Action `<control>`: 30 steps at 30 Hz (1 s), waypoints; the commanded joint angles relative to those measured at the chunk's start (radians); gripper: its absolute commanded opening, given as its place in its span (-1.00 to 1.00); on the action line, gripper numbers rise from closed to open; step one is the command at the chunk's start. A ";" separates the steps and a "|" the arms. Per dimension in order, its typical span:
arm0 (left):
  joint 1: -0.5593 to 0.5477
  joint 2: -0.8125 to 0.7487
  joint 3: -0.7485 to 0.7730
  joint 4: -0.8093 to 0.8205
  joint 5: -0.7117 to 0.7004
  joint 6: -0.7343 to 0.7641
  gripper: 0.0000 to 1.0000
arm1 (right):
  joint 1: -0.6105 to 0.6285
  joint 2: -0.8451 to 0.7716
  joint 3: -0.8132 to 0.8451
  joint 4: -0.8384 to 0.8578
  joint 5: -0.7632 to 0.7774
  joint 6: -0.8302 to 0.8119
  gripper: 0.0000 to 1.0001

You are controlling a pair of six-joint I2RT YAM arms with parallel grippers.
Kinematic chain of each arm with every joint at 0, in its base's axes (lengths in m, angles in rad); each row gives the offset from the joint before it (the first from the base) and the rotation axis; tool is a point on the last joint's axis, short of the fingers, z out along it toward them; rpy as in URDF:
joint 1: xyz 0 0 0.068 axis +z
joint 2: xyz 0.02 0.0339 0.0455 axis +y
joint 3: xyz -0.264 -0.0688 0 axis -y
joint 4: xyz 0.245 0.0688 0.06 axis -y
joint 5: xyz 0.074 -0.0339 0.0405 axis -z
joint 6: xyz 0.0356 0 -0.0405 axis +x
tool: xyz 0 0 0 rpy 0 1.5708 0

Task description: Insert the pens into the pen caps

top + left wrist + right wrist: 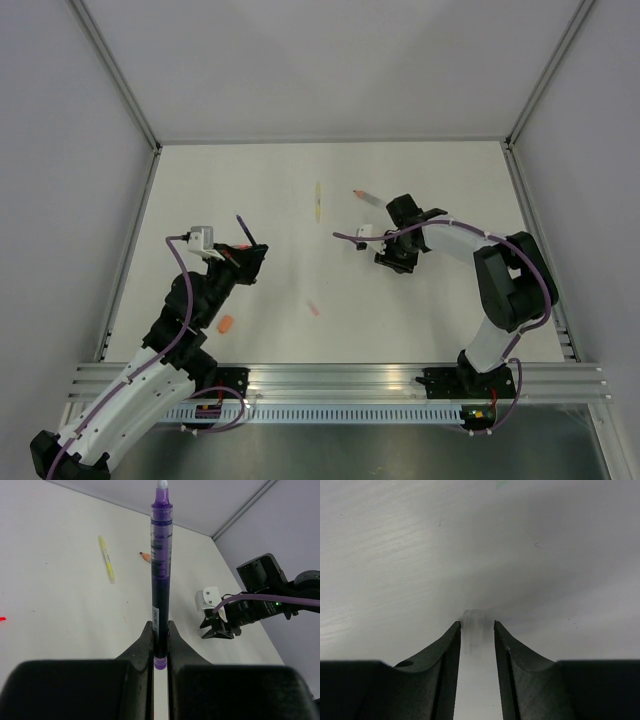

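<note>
- Progress: as far as the pictures show, no pen is in a cap yet, so the whole job remains.
- The left gripper (160, 632) is clenched on the dark purple pen (161, 575). It grips near the pen's back end, and the barrel runs straight out ahead of the fingers with its pale tip bare and farthest away.
- The right gripper (476, 630) points down, close over the table (420, 330), with its jaws partly apart. A pale blurred piece (473, 629) sits between the fingertips; it may be a clear cap. I cannot tell whether it is clamped or only straddled.
- Loose on the table: the orange cap (226, 324) lies behind the left gripper, near that arm's forearm. The pale pink cap (314, 309) lies between the two grippers, nearer the bases.
- The yellow pen (107, 560) lies ahead and to the right of the held pen. The grey pen with orange tip (366, 196) lies just beyond the right gripper.
- Left arm: reaches forward from its base, wrist raised, and the pen is off the table.
- Right arm: elbow folded out to the side, forearm swung inward, wrist pitched down.
</note>
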 commanded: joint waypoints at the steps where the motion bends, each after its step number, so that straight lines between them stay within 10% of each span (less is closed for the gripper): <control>1: 0.000 -0.002 -0.004 0.030 -0.017 -0.018 -0.95 | -0.006 -0.019 -0.023 0.020 -0.021 0.036 -0.21; 19: -0.001 0.273 0.044 0.248 0.422 0.030 -0.95 | -0.042 0.041 0.020 -0.028 -0.051 0.047 -0.18; 30: -0.001 0.330 0.047 0.319 0.550 0.019 -0.95 | -0.042 0.038 0.000 -0.030 -0.014 0.033 -0.74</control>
